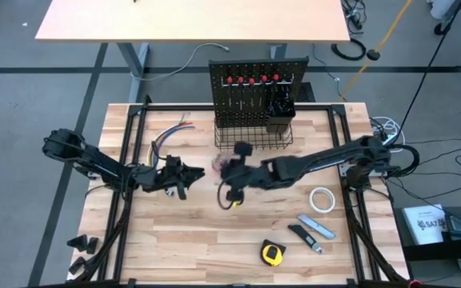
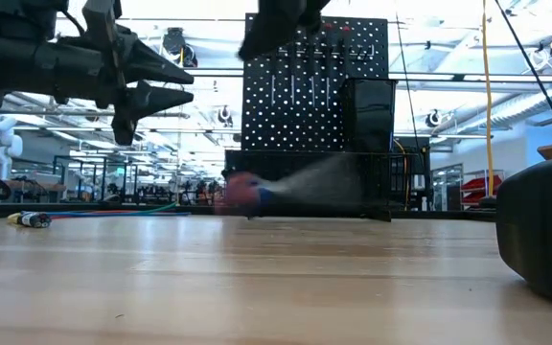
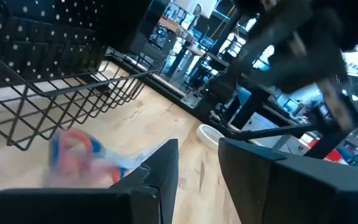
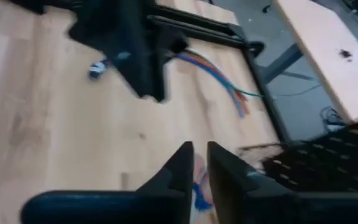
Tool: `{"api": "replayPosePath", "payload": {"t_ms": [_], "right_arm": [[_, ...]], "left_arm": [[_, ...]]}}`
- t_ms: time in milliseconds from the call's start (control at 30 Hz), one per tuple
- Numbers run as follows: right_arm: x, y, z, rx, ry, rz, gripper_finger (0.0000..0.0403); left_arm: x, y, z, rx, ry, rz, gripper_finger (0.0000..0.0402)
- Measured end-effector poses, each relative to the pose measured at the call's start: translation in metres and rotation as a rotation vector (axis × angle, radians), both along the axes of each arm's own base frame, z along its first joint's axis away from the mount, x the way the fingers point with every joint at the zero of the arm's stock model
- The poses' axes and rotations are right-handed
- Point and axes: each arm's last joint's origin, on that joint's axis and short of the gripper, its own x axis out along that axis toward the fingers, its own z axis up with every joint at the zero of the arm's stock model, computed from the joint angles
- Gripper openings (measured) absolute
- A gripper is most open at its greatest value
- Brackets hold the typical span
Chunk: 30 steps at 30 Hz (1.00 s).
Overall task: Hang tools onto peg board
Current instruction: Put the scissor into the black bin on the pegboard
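High view, risk: both hands meet over the middle of the table (image 1: 134, 240), just in front of the wire basket (image 1: 254, 138); the arms are close together there, so a careless move could make them strike each other.
Second risk: the small tool with red and blue grip (image 3: 79, 152) is moving in the air above the table just before the basket, blurred in every view; a hand coming down a little off could push it under the basket or pinch only its edge.
Left hand (image 1: 184, 178): near the table's middle, left of the tool; fingers apart with a gap between them in its wrist view, holding nothing.
Right hand (image 1: 229, 172): reaching from the right edge toward the same place, above the tool; fingers almost together with a narrow gap, nothing visible between them.
Peg board (image 1: 258, 76): upright at the far edge, black and perforated, with red-handled screwdrivers (image 1: 252, 81) already hanging in a row.
Tools not yet hung: white tape roll (image 1: 321, 199), grey-blue knife (image 1: 317, 226) and yellow tape measure (image 1: 272, 254), all toward the near right corner.
Coloured wires (image 1: 169, 136): far left part of the table.
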Motion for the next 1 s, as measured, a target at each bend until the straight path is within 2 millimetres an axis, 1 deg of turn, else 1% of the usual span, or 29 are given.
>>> {"api": "replayPosePath", "payload": {"t_ms": [100, 133, 200, 233, 300, 333, 433, 533, 633, 700, 767, 867, 933, 1000], "right_arm": [[-0.021, -0.008, 0.02, -0.007, -0.031, -0.003, 0.0006], [-0.029, -0.01, 0.029, 0.0, -0.061, -0.002, 0.0001], [-0.048, -0.014, 0.045, 0.035, -0.123, -0.008, 0.0004], [-0.057, -0.015, 0.049, 0.059, -0.142, -0.005, 0.0007], [-0.072, -0.018, 0.046, 0.102, -0.147, -0.004, 0.001], [-0.078, -0.02, 0.041, 0.135, -0.138, -0.002, 0.001], [-0.09, -0.025, 0.016, 0.26, -0.104, 0.017, 0.001], [-0.092, -0.025, -0.018, 0.357, -0.102, 0.071, 0.002], [-0.088, -0.027, -0.057, 0.383, -0.116, 0.069, 0.0039], [-0.083, -0.032, -0.076, 0.373, -0.133, 0.06, 0.0044], [-0.076, -0.039, -0.097, 0.361, -0.134, 0.03, 0.0041], [-0.059, -0.046, -0.126, 0.339, -0.13, 0.018, 0.0013], [-0.045, -0.047, -0.14, 0.263, -0.136, -0.001, 0.0005], [-0.034, -0.047, -0.152, 0.155, -0.119, -0.074, 0.0003]], "left_arm": [[0.0, 0.001, 0.0, 0.024, 0.001, 0.017, 0.0121], [0.0, 0.001, 0.0, 0.024, 0.002, 0.023, 0.0121], [0.0, 0.001, 0.0, 0.025, 0.005, 0.027, 0.0121], [0.0, 0.001, -0.001, 0.026, 0.009, 0.027, 0.0121], [0.0, 0.001, -0.004, 0.036, 0.043, 0.026, 0.0121], [0.0, 0.001, -0.006, 0.042, 0.061, 0.026, 0.0121], [-0.001, 0.001, -0.012, 0.06, 0.125, 0.027, 0.0121], [-0.002, 0.002, -0.017, 0.069, 0.177, 0.028, 0.0121], [0.001, 0.003, -0.022, 0.104, 0.241, 0.008, 0.0121], [0.007, 0.003, -0.024, 0.141, 0.288, -0.015, 0.0121], [0.015, 0.004, -0.028, 0.177, 0.348, -0.015, 0.0121], [0.029, 0.006, -0.032, 0.189, 0.406, 0.006, 0.0118], [0.038, 0.007, -0.033, 0.193, 0.446, 0.016, 0.0102], [0.044, 0.009, -0.034, 0.189, 0.499, 0.021, 0.007]]}}
